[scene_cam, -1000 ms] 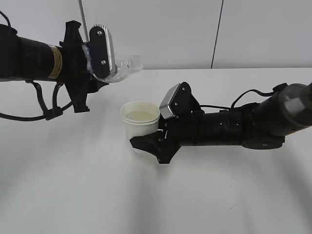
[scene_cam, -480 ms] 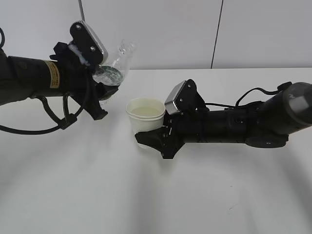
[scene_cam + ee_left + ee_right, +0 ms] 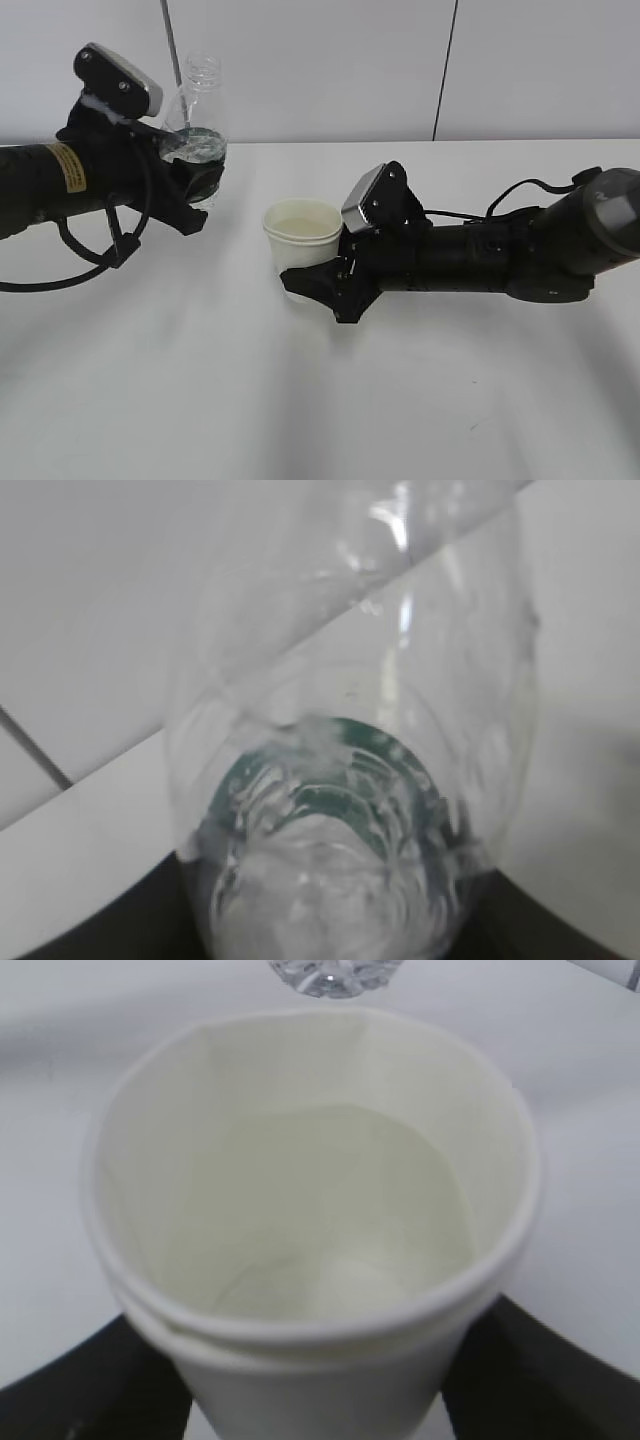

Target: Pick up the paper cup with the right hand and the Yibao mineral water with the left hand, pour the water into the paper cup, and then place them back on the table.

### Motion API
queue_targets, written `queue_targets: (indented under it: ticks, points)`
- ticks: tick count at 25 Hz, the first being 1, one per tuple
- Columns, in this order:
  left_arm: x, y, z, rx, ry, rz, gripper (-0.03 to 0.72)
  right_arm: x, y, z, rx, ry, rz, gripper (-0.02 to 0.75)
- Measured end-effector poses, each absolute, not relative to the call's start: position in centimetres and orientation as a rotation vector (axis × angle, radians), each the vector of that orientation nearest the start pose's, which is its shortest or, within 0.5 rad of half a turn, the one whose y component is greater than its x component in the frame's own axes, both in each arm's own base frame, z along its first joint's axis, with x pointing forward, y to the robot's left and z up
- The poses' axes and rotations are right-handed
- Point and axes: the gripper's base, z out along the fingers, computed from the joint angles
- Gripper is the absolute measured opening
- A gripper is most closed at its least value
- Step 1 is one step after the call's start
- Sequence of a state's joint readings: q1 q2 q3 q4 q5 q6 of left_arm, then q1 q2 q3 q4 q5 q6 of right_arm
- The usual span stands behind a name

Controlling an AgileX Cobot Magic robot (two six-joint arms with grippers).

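Bottle (image 3: 196, 118) stands near upright in the left gripper (image 3: 190, 170), jaws clamped around its green-labelled body, raised off the table (image 3: 320, 400). Right of it, apart, the right gripper (image 3: 315, 285) grasps the paper cup (image 3: 301, 245), liquid inside.

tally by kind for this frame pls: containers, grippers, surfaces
Bottles: 1, the Yibao mineral water, upright in the left hand
Cups: 1, the paper cup, held by the right hand, liquid inside
Grippers: 2, both closed on their items
Tables: 1, the table
Total: 5
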State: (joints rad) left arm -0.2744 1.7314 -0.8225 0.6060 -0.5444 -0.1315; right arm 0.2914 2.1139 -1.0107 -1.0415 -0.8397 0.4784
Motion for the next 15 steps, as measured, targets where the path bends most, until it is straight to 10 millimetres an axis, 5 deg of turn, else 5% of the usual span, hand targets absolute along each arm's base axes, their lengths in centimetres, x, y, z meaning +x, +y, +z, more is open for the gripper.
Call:
queue_targets:
  ticks: [6, 15]
  points:
    - [31.8, -10.0, 17.9, 0.696, 1.767, -0.247, 0.344, 36.2, 15.6, 10.9, -0.997, 1.736, 0.657, 0.521]
    - [31.2, -9.8, 16.2, 0.640, 1.760, -0.306, 0.343, 36.4, 11.8, 10.5, -0.873, 1.750, 0.661, 0.521]
